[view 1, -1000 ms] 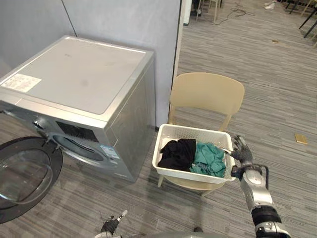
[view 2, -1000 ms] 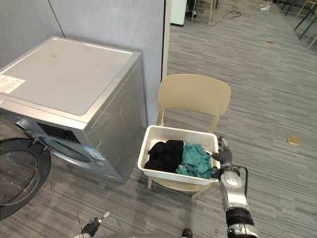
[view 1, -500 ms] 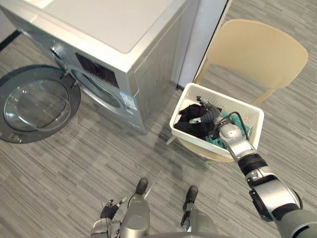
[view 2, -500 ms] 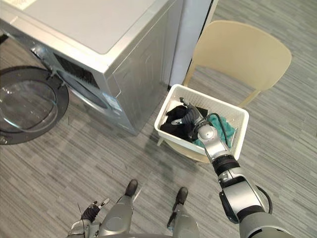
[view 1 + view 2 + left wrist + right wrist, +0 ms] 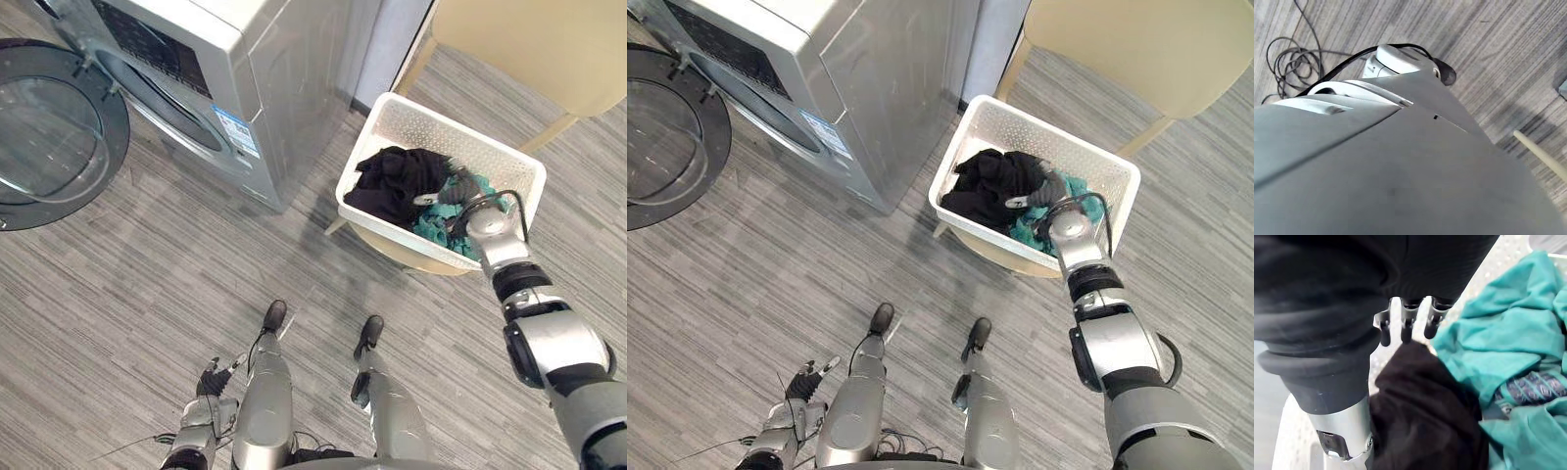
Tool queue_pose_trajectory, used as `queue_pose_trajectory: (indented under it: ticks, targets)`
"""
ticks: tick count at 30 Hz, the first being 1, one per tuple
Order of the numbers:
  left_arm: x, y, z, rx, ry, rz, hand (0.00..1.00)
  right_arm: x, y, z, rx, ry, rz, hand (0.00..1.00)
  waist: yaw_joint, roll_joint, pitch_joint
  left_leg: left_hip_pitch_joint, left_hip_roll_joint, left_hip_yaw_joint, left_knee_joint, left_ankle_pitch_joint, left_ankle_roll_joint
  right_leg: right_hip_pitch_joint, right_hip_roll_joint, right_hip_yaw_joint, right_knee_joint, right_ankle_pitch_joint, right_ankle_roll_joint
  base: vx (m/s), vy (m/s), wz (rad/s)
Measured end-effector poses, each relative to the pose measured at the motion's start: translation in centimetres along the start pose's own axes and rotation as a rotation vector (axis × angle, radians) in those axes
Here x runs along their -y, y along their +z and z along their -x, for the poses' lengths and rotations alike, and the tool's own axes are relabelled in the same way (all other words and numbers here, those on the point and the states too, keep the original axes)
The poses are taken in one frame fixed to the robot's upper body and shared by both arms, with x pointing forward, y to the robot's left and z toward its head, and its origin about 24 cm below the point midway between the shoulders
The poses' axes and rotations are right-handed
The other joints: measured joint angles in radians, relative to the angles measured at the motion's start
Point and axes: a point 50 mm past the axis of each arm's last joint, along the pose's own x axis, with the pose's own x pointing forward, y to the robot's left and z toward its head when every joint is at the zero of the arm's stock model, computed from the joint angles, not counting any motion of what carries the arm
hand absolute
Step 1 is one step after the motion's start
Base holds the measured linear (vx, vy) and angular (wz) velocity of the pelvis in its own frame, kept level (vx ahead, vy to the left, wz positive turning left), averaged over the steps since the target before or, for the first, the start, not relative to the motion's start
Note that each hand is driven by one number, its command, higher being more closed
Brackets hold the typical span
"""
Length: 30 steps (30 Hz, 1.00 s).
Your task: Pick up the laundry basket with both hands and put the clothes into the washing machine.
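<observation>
Right hand (image 5: 460, 189) sat inside the laundry basket (image 5: 470, 142), fingers loosely apart on the black garment (image 5: 392, 181); left hand (image 5: 211, 380) hung slack, well apart at near left.

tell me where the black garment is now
Left eye view: the black garment lies in the basket, on the side nearer the washing machine, beside the teal clothes.

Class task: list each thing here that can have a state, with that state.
Washing machine door: open.
Laundry basket: on the chair, loaded.
Black garment: bunched in the basket.
Teal garment: crumpled beside it.
Right robot hand: in the basket, at the black garment.
Left robot hand: open, empty.
</observation>
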Motion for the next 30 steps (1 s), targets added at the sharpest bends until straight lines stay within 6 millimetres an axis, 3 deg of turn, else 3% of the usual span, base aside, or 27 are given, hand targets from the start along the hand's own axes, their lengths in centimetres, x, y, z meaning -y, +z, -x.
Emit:
queue_pose_trajectory:
  ticks: [4,7,21,24,28,30]
  targets:
    - [0.1,0.3,-0.1,0.011,0.006,0.009,0.0,2.0,0.0,0.0,-0.005,-0.076,-0.047,0.0,-0.007,0.003,0.006,-0.004,0.0,0.0,-0.002,0.0,0.0,-0.005,0.0,0.003,-0.002,0.0,0.0,0.04,-0.006,-0.01]
    - [0.2,1.2,-0.3,0.04,0.011,0.015,0.0,3.0,1.1,-0.3,0.02,-0.1,-0.053,0.0,-0.009,0.004,0.024,-0.033,0.0,0.0,-0.001,0.0,0.0,-0.033,0.001,0.006,-0.002,0.001,0.0,0.0,0.0,0.0]
    - [0.7,2.8,-0.6,0.088,-0.005,0.021,0.0,2.4,-1.2,-0.2,-0.085,-0.103,-0.165,0.0,0.001,0.008,0.046,-0.096,-0.002,-0.053,0.005,0.006,-0.008,-0.067,0.004,-0.027,-0.003,0.0,0.0,0.01,-0.006,0.08]
    - [1.0,3.3,-0.6,0.104,-0.015,0.013,0.0,2.1,-1.8,-0.1,-0.115,-0.097,-0.165,0.0,0.023,0.01,0.048,-0.107,0.0,-0.063,0.011,0.007,-0.009,-0.071,0.008,-0.032,-0.003,0.0,0.0,0.01,-0.014,0.12]
    - [1.3,4.3,-0.6,0.149,-0.024,0.017,0.0,2.1,-1.0,-0.4,-0.106,-0.095,-0.155,0.0,0.032,0.013,0.05,-0.154,-0.002,-0.104,0.038,0.007,-0.011,-0.077,0.014,-0.058,-0.007,0.0,0.0,-0.01,-0.005,0.23]
    - [1.4,4.7,-0.7,0.159,-0.027,0.018,0.0,2.1,-0.6,-0.5,-0.098,-0.091,-0.14,0.0,0.053,0.013,0.05,-0.181,-0.002,-0.114,0.052,0.006,-0.012,-0.093,0.018,-0.06,-0.007,0.0,0.0,-0.03,0.002,0.16]
